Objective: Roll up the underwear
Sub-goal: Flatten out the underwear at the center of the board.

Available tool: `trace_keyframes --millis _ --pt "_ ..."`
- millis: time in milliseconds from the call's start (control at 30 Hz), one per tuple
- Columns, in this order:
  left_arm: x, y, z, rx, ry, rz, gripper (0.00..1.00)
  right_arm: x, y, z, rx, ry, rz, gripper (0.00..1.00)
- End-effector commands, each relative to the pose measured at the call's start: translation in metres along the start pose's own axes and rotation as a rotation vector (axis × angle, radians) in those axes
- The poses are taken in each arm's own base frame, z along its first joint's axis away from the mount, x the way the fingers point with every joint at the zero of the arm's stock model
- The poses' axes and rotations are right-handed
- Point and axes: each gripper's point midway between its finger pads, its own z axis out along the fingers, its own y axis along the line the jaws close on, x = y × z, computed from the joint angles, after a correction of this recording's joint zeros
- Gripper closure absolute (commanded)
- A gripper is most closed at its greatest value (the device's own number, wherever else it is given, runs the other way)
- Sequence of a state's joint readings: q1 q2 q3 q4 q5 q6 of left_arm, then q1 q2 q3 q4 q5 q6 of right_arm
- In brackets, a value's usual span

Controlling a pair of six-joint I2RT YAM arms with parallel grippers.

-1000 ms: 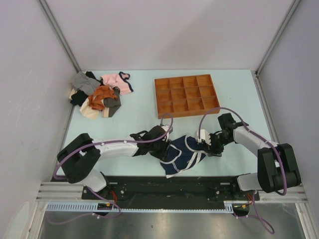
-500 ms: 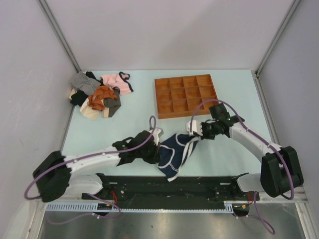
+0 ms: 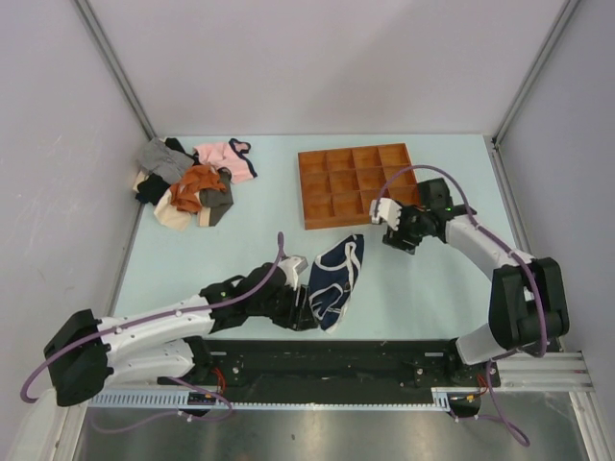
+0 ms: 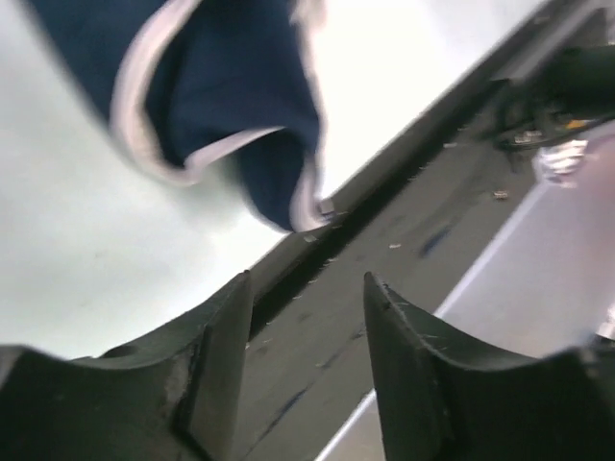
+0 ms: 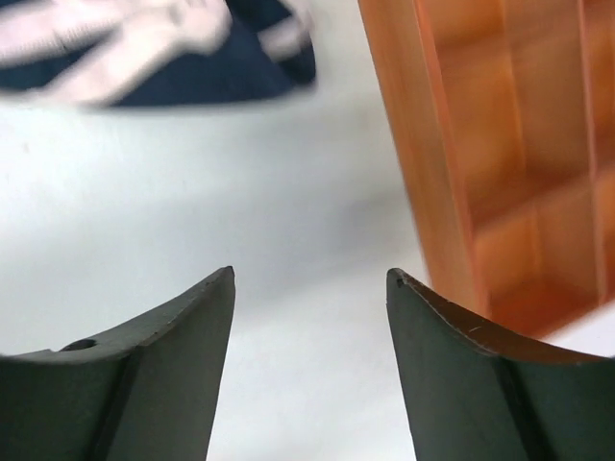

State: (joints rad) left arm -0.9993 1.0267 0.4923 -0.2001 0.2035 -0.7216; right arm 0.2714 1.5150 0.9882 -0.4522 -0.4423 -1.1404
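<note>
The navy underwear (image 3: 336,274) with white trim lies bunched in a narrow shape on the table near the front edge. It also shows at the top of the left wrist view (image 4: 240,96) and at the top left of the right wrist view (image 5: 154,48). My left gripper (image 3: 307,309) is at the garment's near-left edge; in its own view the left gripper (image 4: 307,279) is open and empty. My right gripper (image 3: 392,238) is to the right of the garment, apart from it, beside the tray; in its own view the right gripper (image 5: 309,272) is open and empty.
A wooden compartment tray (image 3: 346,221) stands behind the underwear, its wall (image 5: 413,144) close to my right fingers. A pile of clothes (image 3: 192,182), with pink and orange pieces, lies at the back left. The black front rail (image 3: 327,351) runs just below the garment.
Both grippers have let go of the underwear, which they held stretched between them. It now lies on the table. The left gripper drew back toward the front edge, the right toward the tray.
</note>
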Motion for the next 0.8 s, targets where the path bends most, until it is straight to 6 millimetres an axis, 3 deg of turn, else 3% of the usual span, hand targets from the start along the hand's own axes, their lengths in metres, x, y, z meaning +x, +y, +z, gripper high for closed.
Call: trace_keyframes --millis 0,100,200,233,300,333,533,767 --pt "-0.029 0.015 -0.014 -0.13 -0.057 0.094 0.41 -0.009 0.026 -0.032 -0.058 -0.075 0.171 0.31" --pt "-0.07 0.023 -0.018 -0.154 -0.147 0.119 0.37 -0.041 0.074 -0.027 -0.247 -0.182 0.294 0.31" --pt "-0.1 0.036 -0.007 -0.15 -0.174 0.094 0.35 -0.061 0.102 -0.011 -0.35 -0.192 0.447 0.31" --pt "-0.107 0.044 0.007 -0.157 -0.17 0.08 0.35 -0.07 0.106 -0.004 -0.358 -0.192 0.504 0.31" --pt "-0.126 0.052 0.016 -0.16 -0.188 0.057 0.35 -0.07 0.093 0.006 -0.298 -0.17 0.599 0.31" --pt "-0.134 0.061 0.03 -0.177 -0.179 0.04 0.35 -0.075 0.079 0.011 -0.248 -0.186 0.686 0.31" --pt "-0.146 0.079 0.066 -0.221 -0.138 0.021 0.39 -0.063 0.034 0.043 0.005 -0.145 0.898 0.31" --pt "-0.14 0.103 0.085 -0.298 -0.086 0.011 0.43 -0.065 0.032 0.074 0.037 -0.149 0.976 0.31"
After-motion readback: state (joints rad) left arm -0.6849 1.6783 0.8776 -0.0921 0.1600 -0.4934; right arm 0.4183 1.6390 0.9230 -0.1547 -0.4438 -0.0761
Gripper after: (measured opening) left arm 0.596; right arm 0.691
